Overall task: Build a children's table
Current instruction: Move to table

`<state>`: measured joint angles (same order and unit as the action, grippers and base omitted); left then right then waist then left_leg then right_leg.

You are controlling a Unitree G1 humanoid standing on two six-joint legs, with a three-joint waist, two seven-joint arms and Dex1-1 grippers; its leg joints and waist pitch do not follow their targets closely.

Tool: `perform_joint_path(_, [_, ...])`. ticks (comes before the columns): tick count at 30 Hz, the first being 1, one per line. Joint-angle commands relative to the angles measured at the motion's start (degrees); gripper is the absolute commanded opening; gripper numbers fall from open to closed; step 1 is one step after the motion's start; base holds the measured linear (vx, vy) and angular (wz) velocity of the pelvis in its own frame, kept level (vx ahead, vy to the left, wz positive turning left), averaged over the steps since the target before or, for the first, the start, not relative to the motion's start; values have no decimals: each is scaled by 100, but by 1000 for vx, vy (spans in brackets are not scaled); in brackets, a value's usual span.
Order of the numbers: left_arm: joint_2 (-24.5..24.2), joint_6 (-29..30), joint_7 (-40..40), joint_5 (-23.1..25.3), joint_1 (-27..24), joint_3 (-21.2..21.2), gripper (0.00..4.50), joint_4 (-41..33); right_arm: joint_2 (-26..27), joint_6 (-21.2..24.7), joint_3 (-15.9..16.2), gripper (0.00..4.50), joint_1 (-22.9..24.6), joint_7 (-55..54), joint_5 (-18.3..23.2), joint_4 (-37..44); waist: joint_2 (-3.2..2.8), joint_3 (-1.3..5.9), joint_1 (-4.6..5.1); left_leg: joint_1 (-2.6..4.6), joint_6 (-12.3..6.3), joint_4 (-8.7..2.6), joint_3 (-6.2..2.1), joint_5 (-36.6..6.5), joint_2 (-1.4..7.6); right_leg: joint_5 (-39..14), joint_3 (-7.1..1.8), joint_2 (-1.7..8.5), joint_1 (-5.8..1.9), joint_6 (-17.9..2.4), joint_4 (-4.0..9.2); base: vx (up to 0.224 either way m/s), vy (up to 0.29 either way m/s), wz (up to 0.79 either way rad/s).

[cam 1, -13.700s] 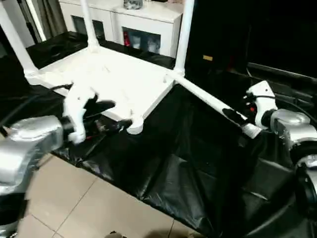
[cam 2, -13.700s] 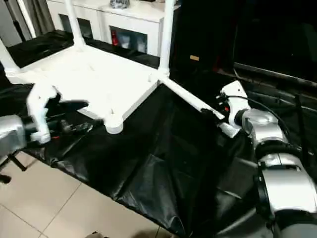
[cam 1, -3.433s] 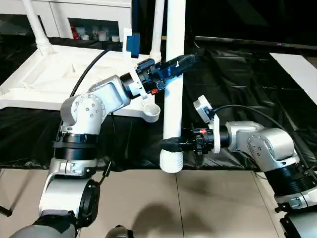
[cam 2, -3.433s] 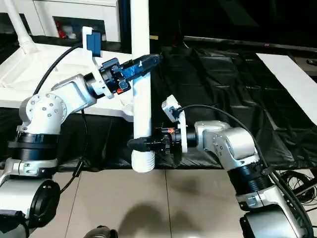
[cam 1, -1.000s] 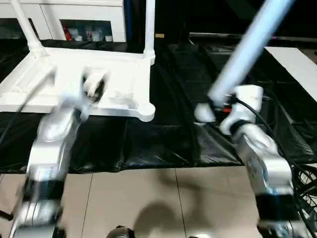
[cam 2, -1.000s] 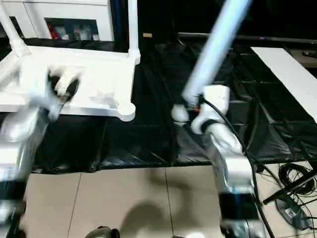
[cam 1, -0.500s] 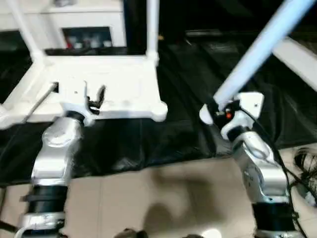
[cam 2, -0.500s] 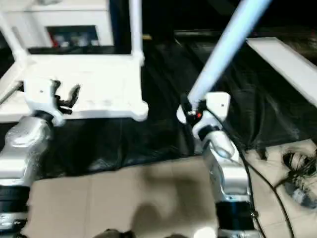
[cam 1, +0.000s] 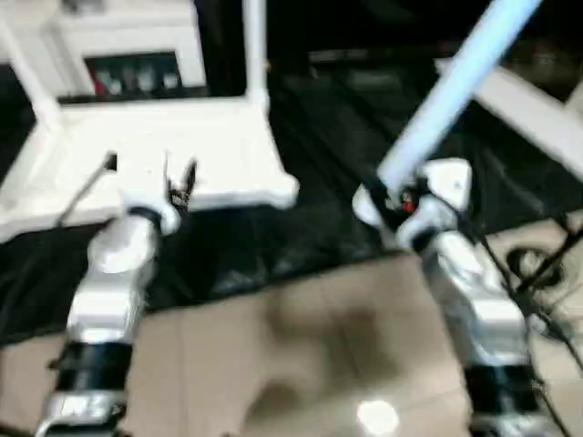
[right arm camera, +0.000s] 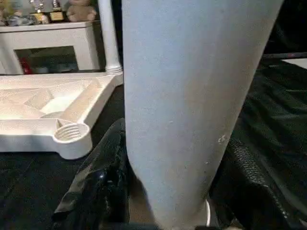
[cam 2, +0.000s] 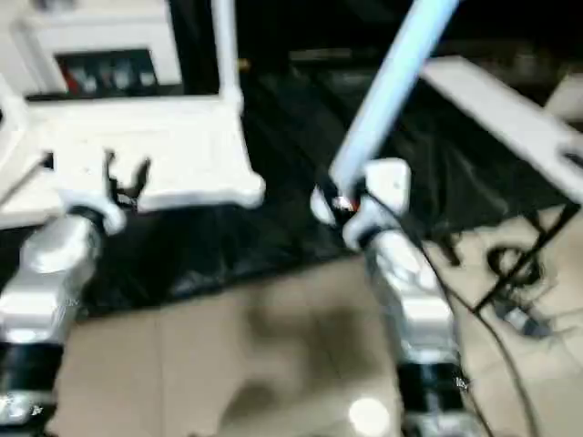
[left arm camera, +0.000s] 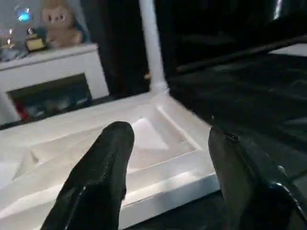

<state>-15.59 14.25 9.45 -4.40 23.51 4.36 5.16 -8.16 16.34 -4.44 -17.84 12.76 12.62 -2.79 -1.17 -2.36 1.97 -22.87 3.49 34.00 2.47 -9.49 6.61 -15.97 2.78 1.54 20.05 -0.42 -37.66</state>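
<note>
The right pincer (right arm camera: 168,191) is clenched on a white leg (cam 1: 455,82), held slanted up over the black sheet (cam 1: 328,137). The left pincer (left arm camera: 168,177) is released – fingers spread, apparently just above the upturned tabletop (cam 1: 155,155), near its empty corner socket (right arm camera: 69,130).

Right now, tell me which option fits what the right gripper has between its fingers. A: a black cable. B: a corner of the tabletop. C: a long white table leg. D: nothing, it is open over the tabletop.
C: the right gripper is shut on the long white table leg, whose shaft rises between its black fingers in the right wrist view, while the tabletop lies apart on the black sheet.
</note>
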Motion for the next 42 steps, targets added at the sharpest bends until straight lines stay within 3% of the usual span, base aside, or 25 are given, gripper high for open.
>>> perform_joint_path(1, [-49,71,113,-83,-29,32,287,-44,66,51,129,186,-121,82,-34,141,56,281,-153,-83,36,-241,78,-548,347,-1133,-295,708,-317,-160,686,-121,-11,-13])
perform_joint_path(4, [28,126,72,-137,-42,40,287,-104,32,101,200,186,-89,176,-3,192,-49,199,-89,239,238,-442,142,-2931,600,-1956,-197,585,-133,-970,687,-93,2,-6])
perform_joint_path(7, [55,165,73,-136,-29,39,287,-109,11,111,228,186,-79,180,3,199,27,79,-139,556,296,-243,277,-3818,470,-4128,-92,621,31,-510,1039,-72,15,-2])
perform_joint_path(9, [103,201,71,-147,-29,48,287,-121,-8,118,226,186,-74,175,10,187,-5,51,-143,622,252,-262,287,-3983,468,-4322,152,542,-120,-208,1152,-31,41,-10])
perform_joint_path(11, [113,222,64,-156,-36,45,287,-136,-19,122,218,186,-80,191,13,174,-139,62,-92,521,287,-591,149,-4627,668,-3027,266,465,-401,-269,878,50,80,-19])
perform_joint_path(13, [123,258,42,-167,-43,53,287,-137,-33,152,224,186,-86,218,-5,159,-157,108,-26,544,214,-721,78,-4603,713,-2012,195,501,-444,-479,747,74,62,-17])
perform_joint_path(16, [134,269,42,-195,-49,61,287,-130,-49,143,233,186,-90,268,-8,135,30,171,-176,173,-159,-338,464,-2422,449,-3308,-70,874,-707,-576,1135,69,28,-9])
perform_joint_path(18, [131,275,44,-197,-48,58,287,-132,-70,141,251,186,-89,293,-20,120,2,258,-244,93,-407,-327,493,-1405,465,-2650,-54,766,-768,-632,1069,94,10,-4])
perform_joint_path(21, [141,294,28,-177,-57,70,287,-150,-104,187,263,186,-87,319,17,92,-141,443,-116,609,-1065,-395,287,-344,656,19,157,410,-504,-1155,590,161,-4,7])
perform_joint_path(23, [151,316,3,-173,-76,84,287,-167,-122,206,282,186,-95,373,31,66,-128,473,63,1157,-2406,-267,-100,789,941,412,238,381,111,-978,163,218,-26,6])
perform_joint_path(24, [156,322,-4,-172,-91,89,287,-179,-140,210,304,186,-105,428,33,51,-30,482,109,1373,-3066,-222,-314,1416,1166,167,75,544,421,-543,-24,171,-53,-1])
perform_joint_path(25, [160,324,-8,-171,-101,92,287,-187,-153,212,319,186,-111,467,32,41,114,492,94,1227,-3151,-103,-263,1781,997,476,-147,713,382,-319,26,109,-78,-14])
perform_joint_path(26, [159,325,-20,-161,-116,95,287,-196,-189,208,391,186,-124,554,1,32,272,449,-28,709,-2805,54,92,1407,547,1084,-309,792,-86,-326,270,109,-78,-14])
perform_joint_path(27, [158,326,-29,-156,-127,97,287,-203,-215,207,442,186,-130,612,-21,29,400,467,-429,-285,-2021,614,487,-346,-194,2412,-885,1006,-1040,-315,550,105,-28,11])
perform_joint_path(28, [157,326,-49,-149,-139,105,287,-210,-259,235,553,186,-142,713,-61,36,412,382,-416,-469,-1208,743,370,-510,52,3112,-884,1102,-1030,-719,537,136,-7,22])
perform_joint_path(29, [157,325,-53,-148,-141,108,287,-211,-272,238,585,186,-145,732,-81,36,285,377,-455,-597,-1300,572,319,16,86,3391,-113,1174,-1100,-182,569,136,-7,22])
perform_joint_path(32, [145,335,-76,-142,-149,139,287,-222,-266,225,647,186,-169,776,-94,1,-190,266,-306,-187,-1637,-119,118,317,330,928,728,849,-1129,250,862,132,-6,29])
perform_joint_path(33, [140,338,-89,-143,-154,156,287,-225,-251,224,646,186,-174,778,-78,-17,-350,269,52,470,-2919,-343,-716,37,380,-546,893,-85,-551,156,-176,180,20,28])
perform_joint_path(34, [138,340,-95,-151,-164,173,287,-236,-245,202,652,186,-167,789,-72,-22,-189,464,155,1044,-3694,-170,-1203,353,636,-1371,439,-32,77,-110,-455,169,-30,50])
perform_joint_path(35, [137,351,-90,-150,-178,194,287,-248,-212,236,612,186,-148,781,-11,-14,-225,442,138,1013,-3244,-12,-901,770,856,-983,91,148,367,17,-527,169,-30,50])
perform_joint_path(38, [139,368,-83,-134,-198,210,287,-263,-176,309,547,186,-123,769,88,1,37,318,-2,546,-2593,-404,-529,169,752,32,-136,221,272,469,-563,66,-33,26])
perform_joint_path(39, [139,368,-83,-134,-198,210,287,-263,-176,309,547,186,-123,769,88,1,187,237,-84,396,-2319,-479,-255,-856,605,375,-285,347,219,217,-156,53,-97,12])
perform_joint_path(40, [141,376,-91,-132,-208,208,287,-272,-200,295,568,186,-108,806,91,9,436,175,-236,176,-1647,4,151,-1868,128,-783,-811,847,21,122,738,48,-125,29])
perform_joint_path(41, [139,384,-101,-136,-217,203,287,-276,-212,300,581,186,-90,845,96,17,469,181,-368,170,-1340,530,362,-1770,-83,-1717,-1056,1120,-158,-69,952,48,-125,29])
perform_joint_path(42, [138,390,-114,-137,-221,197,287,-270,-224,272,601,186,-68,889,81,32,465,266,-413,-145,-909,781,235,-1027,23,-2649,-1123,1217,-585,-367,900,60,-100,10])
